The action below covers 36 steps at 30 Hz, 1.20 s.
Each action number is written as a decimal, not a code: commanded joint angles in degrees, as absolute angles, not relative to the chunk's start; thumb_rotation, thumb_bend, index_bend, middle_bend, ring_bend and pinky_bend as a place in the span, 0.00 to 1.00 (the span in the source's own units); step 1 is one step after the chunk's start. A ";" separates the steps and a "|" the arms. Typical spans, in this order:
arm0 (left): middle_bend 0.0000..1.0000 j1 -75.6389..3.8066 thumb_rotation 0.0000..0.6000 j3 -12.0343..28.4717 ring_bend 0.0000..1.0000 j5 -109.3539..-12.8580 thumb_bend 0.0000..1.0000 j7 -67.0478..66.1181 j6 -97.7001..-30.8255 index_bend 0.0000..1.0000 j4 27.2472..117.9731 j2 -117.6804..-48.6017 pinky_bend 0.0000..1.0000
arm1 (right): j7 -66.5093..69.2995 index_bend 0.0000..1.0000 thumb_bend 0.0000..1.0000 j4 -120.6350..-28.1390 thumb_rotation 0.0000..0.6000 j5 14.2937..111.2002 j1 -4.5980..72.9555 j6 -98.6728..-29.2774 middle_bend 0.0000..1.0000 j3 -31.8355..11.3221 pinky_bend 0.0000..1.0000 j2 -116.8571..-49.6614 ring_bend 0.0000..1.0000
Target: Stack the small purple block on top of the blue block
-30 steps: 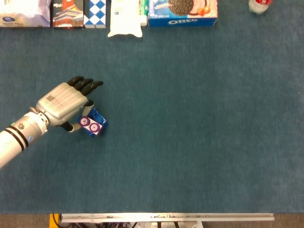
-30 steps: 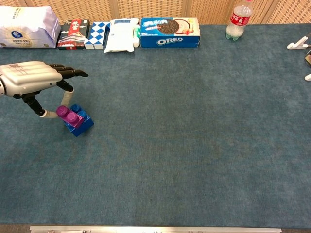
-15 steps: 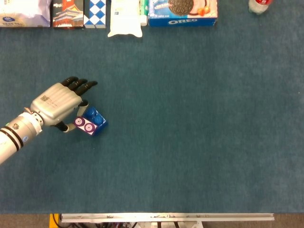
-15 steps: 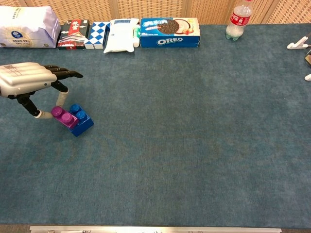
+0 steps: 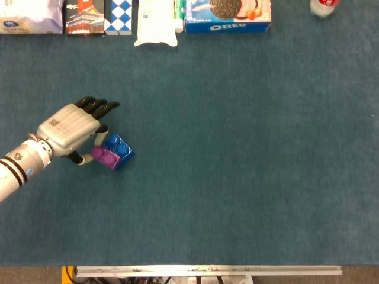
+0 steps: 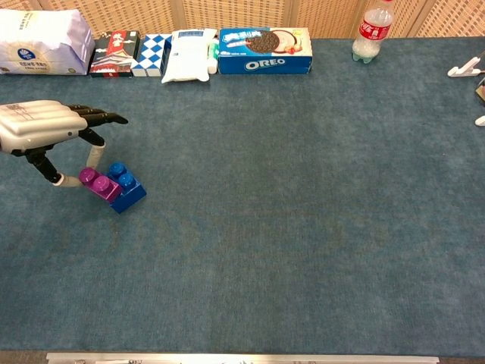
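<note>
Two toy blocks sit together on the left part of the blue-carpeted worktop (image 6: 303, 227): the small purple block (image 6: 100, 184) lies on the near-left part of the blue block (image 6: 126, 189), overhanging its left edge, while two blue studs stay uncovered at the far side. In the head view the purple block (image 5: 103, 155) is seen against the blue block (image 5: 118, 151) in the same way. Just left of them hangs the left robot hand (image 6: 45, 133), palm down, its dark fingers (image 6: 98, 116) stretched out above and beyond the blocks; its light thumb tip and one lower finger reach down to the purple block's left end, and whether they pinch it or only touch it cannot be told. The head view shows that robot hand (image 5: 70, 130) with its forearm running off the left edge. The right robot hand shows only its fingertips, at the right edge of the chest view. Along the far edge stand a white bag (image 6: 42, 42), a dark box (image 6: 114, 53), a blue-and-white checked box (image 6: 151, 53), a white pouch (image 6: 188, 54), an Oreo box (image 6: 265, 50) and a plastic bottle (image 6: 371, 30). Wide bare carpet spreads right of and nearer than the blocks, to the metal strip (image 5: 207, 270) at the near edge.
</note>
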State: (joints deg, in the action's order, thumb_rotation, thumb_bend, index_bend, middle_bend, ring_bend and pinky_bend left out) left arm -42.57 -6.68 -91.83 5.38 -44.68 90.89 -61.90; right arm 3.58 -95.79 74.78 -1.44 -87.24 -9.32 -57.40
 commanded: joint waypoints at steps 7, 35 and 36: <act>0.00 -42.66 1.00 -6.58 0.00 -92.53 0.26 5.27 -44.96 0.57 90.02 -62.82 0.08 | 3.60 0.37 0.55 -95.75 1.00 74.73 -1.44 -87.24 0.32 -9.32 0.16 -57.41 0.21; 0.00 -44.53 1.00 -5.24 0.00 -86.40 0.26 -1.68 -38.76 0.56 91.33 -63.11 0.08 | 3.98 0.37 0.55 -95.74 1.00 74.77 -1.49 -87.24 0.32 -9.24 0.16 -57.27 0.21; 0.00 -44.60 1.00 -5.17 0.00 -85.96 0.26 -2.07 -38.49 0.56 91.51 -63.05 0.08 | 3.97 0.37 0.55 -95.75 1.00 74.80 -1.49 -87.25 0.32 -9.23 0.16 -57.26 0.21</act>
